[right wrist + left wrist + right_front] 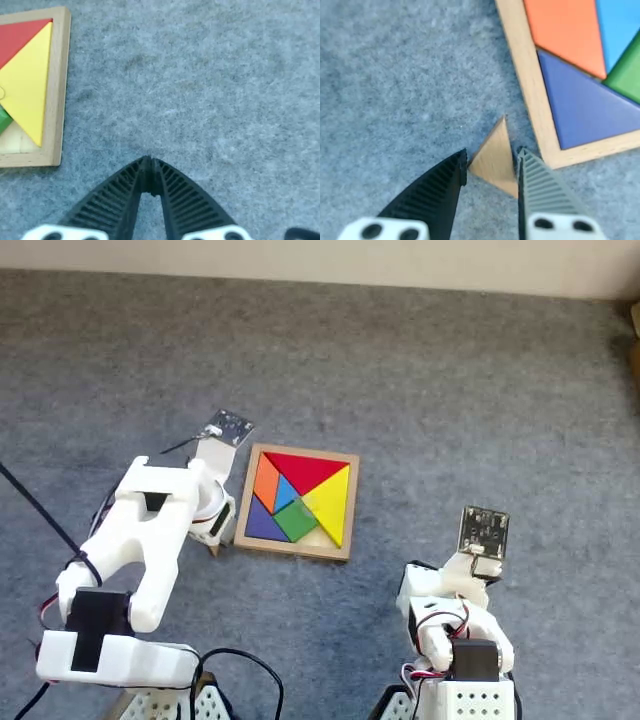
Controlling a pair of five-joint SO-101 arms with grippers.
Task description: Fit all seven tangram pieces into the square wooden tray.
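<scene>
Two arms stand nearest. The right hand, clenched on nothing, hangs over the grey table at four o'clock from the tray. The left hand grasps one tan triangle just off the tray's eight o'clock corner. The tray holds six pieces: red, yellow, orange, blue, green, purple.
</scene>
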